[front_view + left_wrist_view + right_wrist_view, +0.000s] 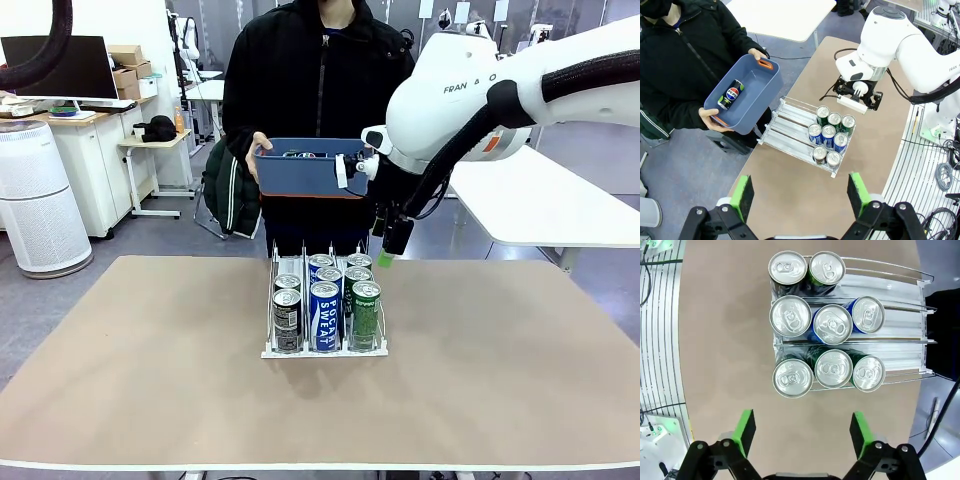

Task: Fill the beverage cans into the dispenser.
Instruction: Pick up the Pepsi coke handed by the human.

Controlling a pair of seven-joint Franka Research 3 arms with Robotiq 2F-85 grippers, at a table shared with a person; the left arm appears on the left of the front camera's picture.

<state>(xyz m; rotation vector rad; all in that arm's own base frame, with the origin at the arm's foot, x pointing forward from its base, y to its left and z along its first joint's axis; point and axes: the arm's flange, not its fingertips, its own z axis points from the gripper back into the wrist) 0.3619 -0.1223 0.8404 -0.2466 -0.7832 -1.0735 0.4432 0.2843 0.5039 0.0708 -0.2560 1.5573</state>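
The dispenser (325,350) stands mid-table with several beverage cans (324,312) upright in it: two dark ones in the left lane, three blue in the middle, three green on the right. From above, the silver tops (832,324) crowd the near end of the dispenser (900,275). My right gripper (802,432) hangs open above the table beside the green lane, also seen as the right gripper (388,248) by the rack's back right corner. My left gripper (800,195) is open high to one side of the dispenser (790,117), holding nothing. One dark can (730,94) lies in the person's bin.
A person at the far side holds a blue bin (305,170) with both hands above the table's far edge; it also shows as the blue bin (757,82). The brown tabletop (130,360) spreads bare to both sides of the rack.
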